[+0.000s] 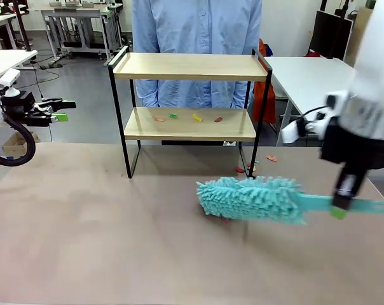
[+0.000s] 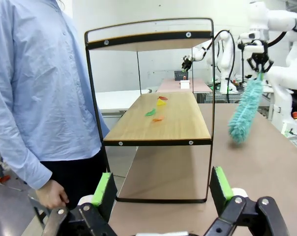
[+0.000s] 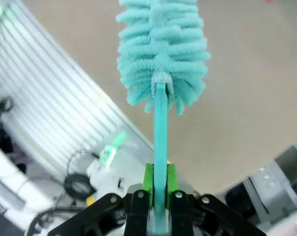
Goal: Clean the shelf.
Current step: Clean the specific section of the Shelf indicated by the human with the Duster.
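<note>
The shelf stands at the table's far side, two wooden boards in a black frame. Several small coloured scraps lie on its lower board. A teal fluffy duster lies level, low over the table in front of the shelf's right leg. My right gripper is shut on its flat handle. The right wrist view has the handle clamped between the green pads, and the duster points away. My left gripper hangs open at the far left. In its own view the left gripper faces the shelf end-on.
A person in a blue shirt stands right behind the shelf, one hand hanging low. A few red scraps lie on the table by the shelf's right leg. A white table stands at the back right.
</note>
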### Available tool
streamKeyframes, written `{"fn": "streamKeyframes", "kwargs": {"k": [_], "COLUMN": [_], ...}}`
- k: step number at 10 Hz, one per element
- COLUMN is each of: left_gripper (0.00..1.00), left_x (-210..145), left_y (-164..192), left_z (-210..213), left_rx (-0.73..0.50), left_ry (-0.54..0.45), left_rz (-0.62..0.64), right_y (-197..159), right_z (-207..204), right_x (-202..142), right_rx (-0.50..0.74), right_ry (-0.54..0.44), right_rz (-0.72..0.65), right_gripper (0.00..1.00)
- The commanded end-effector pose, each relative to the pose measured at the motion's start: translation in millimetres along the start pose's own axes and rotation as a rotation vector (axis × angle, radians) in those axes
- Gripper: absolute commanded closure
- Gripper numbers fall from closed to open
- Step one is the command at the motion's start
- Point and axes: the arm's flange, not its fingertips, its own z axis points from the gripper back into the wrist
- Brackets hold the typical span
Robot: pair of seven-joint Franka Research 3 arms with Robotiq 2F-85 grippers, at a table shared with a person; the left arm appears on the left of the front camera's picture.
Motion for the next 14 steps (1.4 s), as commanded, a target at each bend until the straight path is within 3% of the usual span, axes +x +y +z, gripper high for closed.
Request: {"fn": "streamKeyframes", "kwargs": {"k": [1, 5, 14], "left_gripper": [0.00, 0.00, 0.00], "left_x": [3, 3, 3], "left_y": [-1, -1, -1], "left_z": [0, 0, 0], "left_rx": [0.002, 0.002, 0.002], "left_ry": [0.003, 0.003, 0.003], "left_rz": [-0.004, -0.004, -0.004], "right_y": [6, 17, 17], "right_z": [37, 51, 51], "right_x": [-22, -39, -39], "right_rx": [-0.049, -0.031, -0.031], "right_ry": [0.072, 0.092, 0.092], "right_rz": [0.065, 0.041, 0.041], "right_gripper": [0.87, 0.87, 0.87]}}
